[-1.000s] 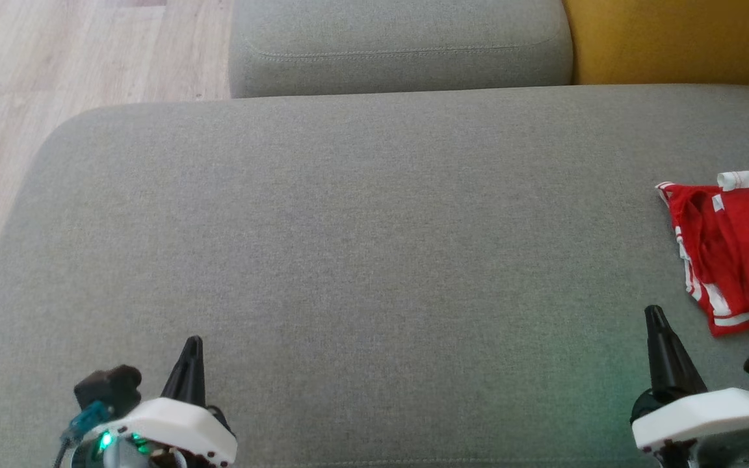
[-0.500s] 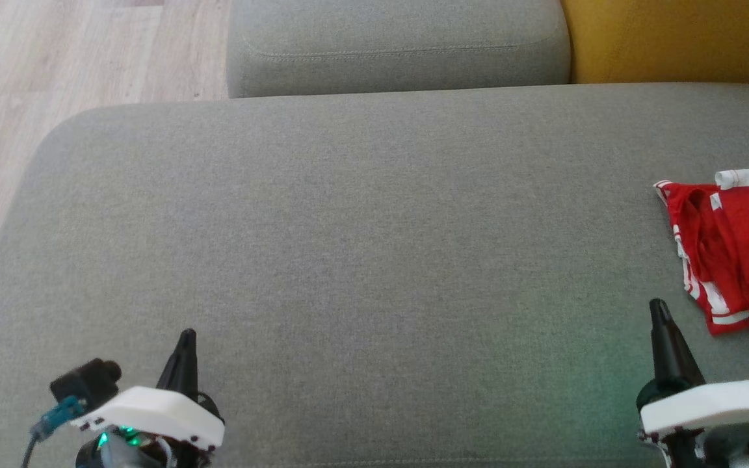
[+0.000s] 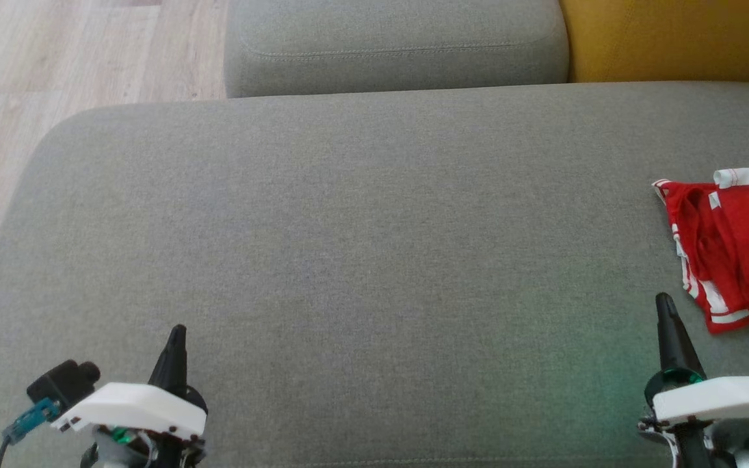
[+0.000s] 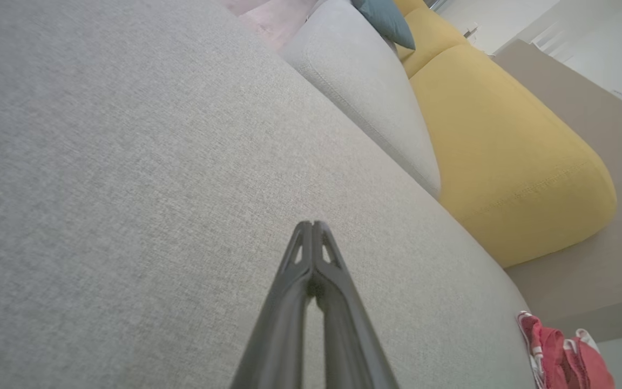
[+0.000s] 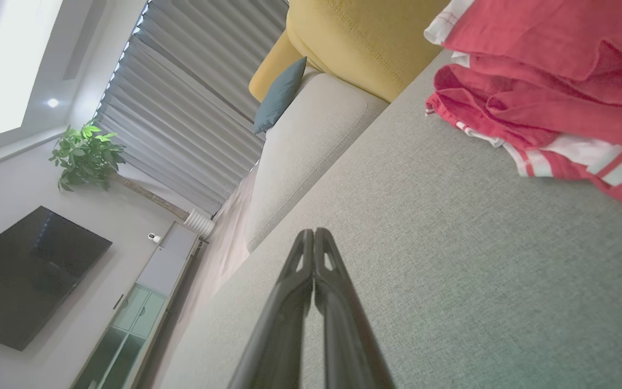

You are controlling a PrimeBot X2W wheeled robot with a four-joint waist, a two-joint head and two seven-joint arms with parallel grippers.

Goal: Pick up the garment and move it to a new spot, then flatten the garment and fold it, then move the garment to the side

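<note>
The garment is red with white stripes and lies folded in a bundle at the right edge of the grey sofa seat. It also appears as the garment in the right wrist view and the garment in the left wrist view. My right gripper is shut and empty, just left of and below the garment, apart from it. Over the seat's near left part my left gripper is shut, nothing in it. Both pairs of fingers press together at gripper and gripper.
A grey cushion and a yellow cushion sit behind the seat. Wooden floor lies to the left past the seat's rounded corner. A teal pillow, a plant and a dark screen stand farther off.
Both grippers have shifted slightly toward the top of the head view, the left one also sliding left. The garment has stayed where it lay.
</note>
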